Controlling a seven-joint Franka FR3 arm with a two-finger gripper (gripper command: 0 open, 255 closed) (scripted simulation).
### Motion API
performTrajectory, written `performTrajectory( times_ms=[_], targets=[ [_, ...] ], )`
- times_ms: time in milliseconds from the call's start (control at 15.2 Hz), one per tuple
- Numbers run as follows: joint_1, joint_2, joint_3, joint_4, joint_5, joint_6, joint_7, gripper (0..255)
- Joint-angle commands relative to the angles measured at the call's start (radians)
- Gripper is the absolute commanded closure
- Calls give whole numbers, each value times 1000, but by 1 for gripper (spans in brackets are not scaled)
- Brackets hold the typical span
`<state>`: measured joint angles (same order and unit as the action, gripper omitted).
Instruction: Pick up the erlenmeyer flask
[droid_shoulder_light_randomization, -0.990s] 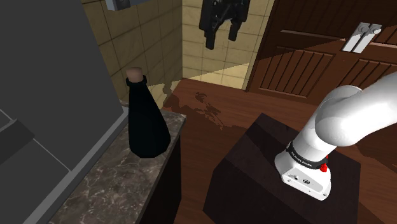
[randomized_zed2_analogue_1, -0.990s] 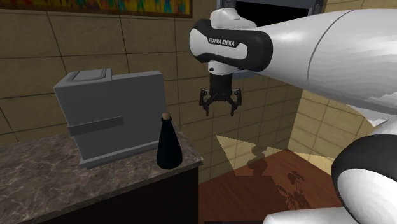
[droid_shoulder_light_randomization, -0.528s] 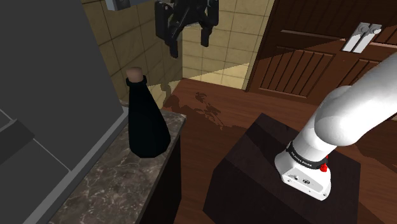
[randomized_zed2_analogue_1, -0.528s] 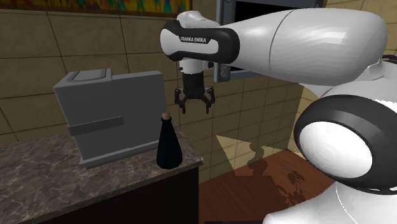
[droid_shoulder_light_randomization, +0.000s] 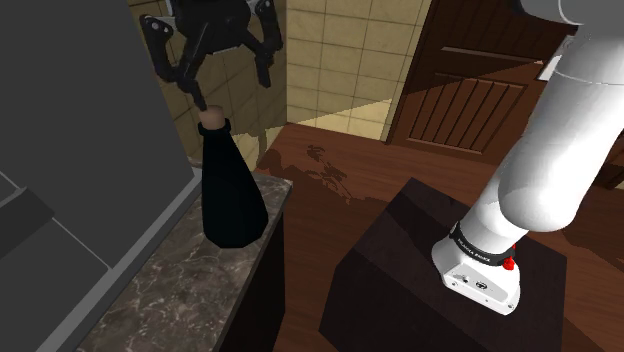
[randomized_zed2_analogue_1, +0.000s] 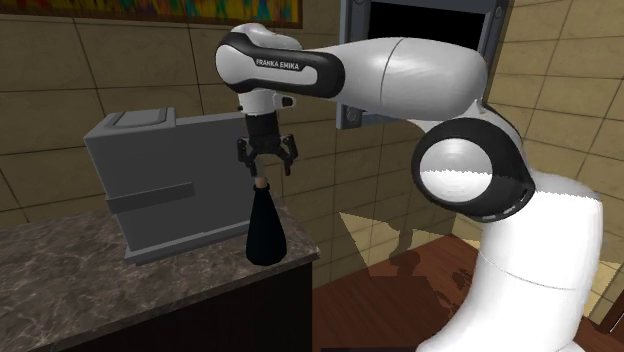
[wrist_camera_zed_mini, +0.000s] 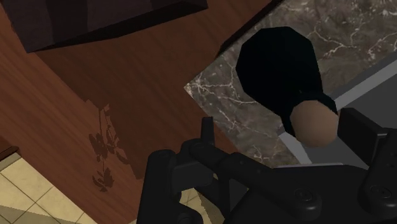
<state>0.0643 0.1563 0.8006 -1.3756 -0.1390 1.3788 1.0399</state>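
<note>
Shoulder view: the claw (droid_shoulder_light_randomization: 228, 85), spread open, has swung leftward to just above the black flask (droid_shoulder_light_randomization: 230, 195).

White capitals reading "FRANKA EMIKA" stand on the black band (randomized_zed2_analogue_1: 290, 66) around the white robot arm (randomized_zed2_analogue_1: 400, 70) in the second exterior view. In the shoulder view, the dark ring (droid_shoulder_light_randomization: 478, 248) at the arm's foot bears small white lettering, too tiny to read.
</note>
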Motion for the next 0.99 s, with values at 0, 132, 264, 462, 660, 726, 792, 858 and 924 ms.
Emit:
performTrajectory(
  times_ms=[0, 132, 264, 462, 660, 726, 792, 858, 924],
  targets=[
    [92, 154, 18, 159, -103, -65, 99, 0],
    [123, 186, 6, 184, -120, -68, 116, 0],
    [107, 169, 6, 134, -108, -32, 113, 0],
    [86, 149, 6, 67, -93, 19, 109, 0],
    [77, 141, 6, 35, -87, 44, 107, 0],
    [76, 141, 6, 35, -87, 44, 107, 255],
    [77, 142, 6, 35, -88, 44, 107, 255],
    [76, 141, 6, 34, -87, 45, 106, 255],
    [77, 142, 6, 35, -88, 45, 107, 255]
  ],
)
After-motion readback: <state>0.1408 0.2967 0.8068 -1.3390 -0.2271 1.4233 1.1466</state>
